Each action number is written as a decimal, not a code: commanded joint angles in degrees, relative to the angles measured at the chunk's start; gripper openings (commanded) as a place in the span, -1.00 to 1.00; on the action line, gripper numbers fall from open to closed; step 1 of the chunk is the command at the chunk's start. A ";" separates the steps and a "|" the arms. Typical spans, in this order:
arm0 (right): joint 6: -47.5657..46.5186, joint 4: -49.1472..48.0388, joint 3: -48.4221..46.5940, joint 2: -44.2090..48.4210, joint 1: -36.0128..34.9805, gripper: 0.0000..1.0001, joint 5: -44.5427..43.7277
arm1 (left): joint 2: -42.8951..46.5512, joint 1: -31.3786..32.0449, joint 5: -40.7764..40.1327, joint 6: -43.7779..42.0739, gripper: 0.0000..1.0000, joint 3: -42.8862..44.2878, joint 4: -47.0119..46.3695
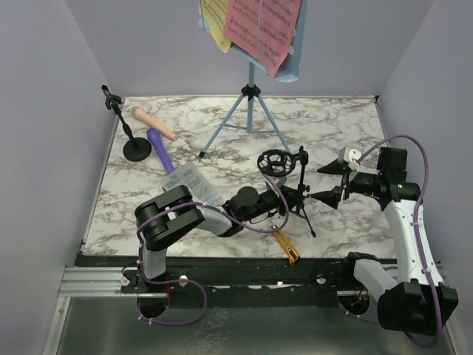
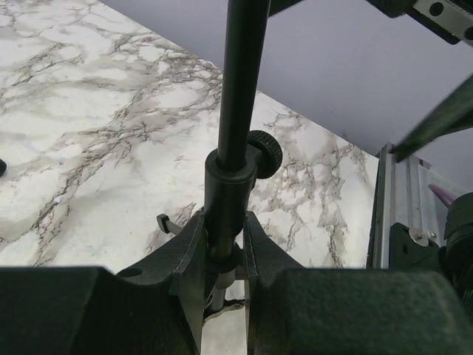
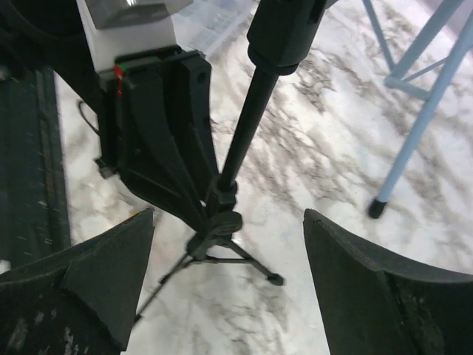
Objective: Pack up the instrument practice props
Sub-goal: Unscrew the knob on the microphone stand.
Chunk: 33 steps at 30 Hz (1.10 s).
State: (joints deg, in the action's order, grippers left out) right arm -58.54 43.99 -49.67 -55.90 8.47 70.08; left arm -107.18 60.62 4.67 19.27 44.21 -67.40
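A black tripod mic mount (image 1: 284,174) with a ring cradle stands mid-table. My left gripper (image 1: 292,198) is shut on its lower pole, and the left wrist view shows the pole (image 2: 240,96) clamped between my jaws (image 2: 224,229). My right gripper (image 1: 329,183) is open just right of the mount, and its wrist view shows the pole (image 3: 244,126) ahead of the wide jaws (image 3: 228,218). A second black mic mount (image 1: 127,133) with a round base stands far left. Beside it lie the beige microphone (image 1: 154,123) and the purple microphone (image 1: 160,150). The light-blue music rack (image 1: 251,89) stands at the back with pink pages (image 1: 262,26) and a yellow page (image 1: 216,22).
A clear plastic box (image 1: 192,183) lies partly under my left arm. A yellow-and-black utility knife (image 1: 287,245) lies at the near edge. The rack's blue legs (image 3: 414,140) reach down close behind the tripod mount. Walls enclose the table on three sides.
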 commanded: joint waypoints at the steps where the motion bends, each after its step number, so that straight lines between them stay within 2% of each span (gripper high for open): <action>1: 22.05 -1.76 -0.78 0.71 0.24 0.72 7.44 | 4.28 0.27 0.17 -0.89 -1.00 -0.64 -4.42; 4: 35.42 -8.45 2.23 0.54 0.70 0.75 11.40 | 4.91 0.27 0.06 -1.25 -1.00 -0.83 -4.82; 7: 52.98 -19.39 5.74 0.81 1.29 0.77 10.32 | 5.28 0.25 -0.10 -1.51 -1.00 -0.79 -5.08; 10: 64.39 -26.03 7.80 -0.53 2.03 0.73 11.27 | 5.51 0.27 -0.18 -1.51 -1.00 -0.62 -5.13; 16: 69.32 -28.14 9.23 -3.03 2.00 0.68 10.31 | 6.02 0.29 -0.43 -1.32 -1.00 -1.09 -5.25; 23: 76.11 -35.16 13.74 -5.42 2.03 0.52 11.15 | 6.06 0.29 -0.63 -1.26 -1.00 -0.70 -5.31; 28: 78.87 -38.03 14.57 -7.61 2.03 0.18 12.57 | 5.65 0.28 -0.44 -0.90 -1.00 -0.43 -5.42; 33: 79.75 -39.71 15.24 -8.19 2.01 0.02 13.12 | 5.51 0.24 -0.45 -0.72 -1.00 -0.56 -5.57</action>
State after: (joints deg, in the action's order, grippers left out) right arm 18.94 7.79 -35.48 -63.77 10.24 80.73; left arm -104.03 60.62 4.62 18.39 43.05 -67.57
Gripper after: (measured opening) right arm 0.522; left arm 0.221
